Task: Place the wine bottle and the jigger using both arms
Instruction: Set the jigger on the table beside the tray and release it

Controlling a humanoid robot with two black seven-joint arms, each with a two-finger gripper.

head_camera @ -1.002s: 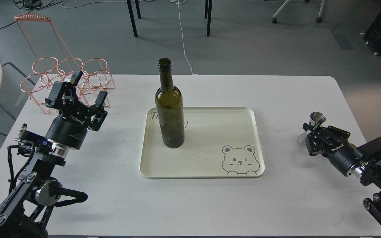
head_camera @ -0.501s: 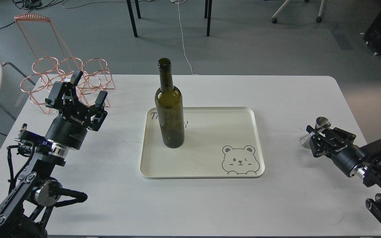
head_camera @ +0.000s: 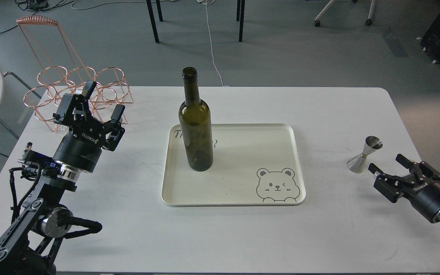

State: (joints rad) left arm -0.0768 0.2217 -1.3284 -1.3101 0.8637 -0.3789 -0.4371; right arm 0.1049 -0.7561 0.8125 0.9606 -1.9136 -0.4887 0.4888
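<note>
Nearest, taking the cream tray (head_camera: 243,198) as the landmark, the two black arms flank it on the white table (head_camera: 220,236). The left gripper (head_camera: 92,110) hovers well to the tray's left, its fingers spread apart and holding nothing. The right gripper (head_camera: 397,168) sits well to the tray's right, low over the table, its fingers likewise apart and empty. Just beyond that gripper's fingertips, apart from them, the jigger (head_camera: 365,154) stands on the table, well to the right of the tray and outside it. A bear drawing (head_camera: 278,185) marks the tray's near right corner. The wine bottle (head_camera: 196,126) stands upright inside the tray, toward its left side. Farther back, beyond the tray's far left corner, a copper wire rack (head_camera: 73,91) stands at the table's far edge, just behind the left gripper.
</note>
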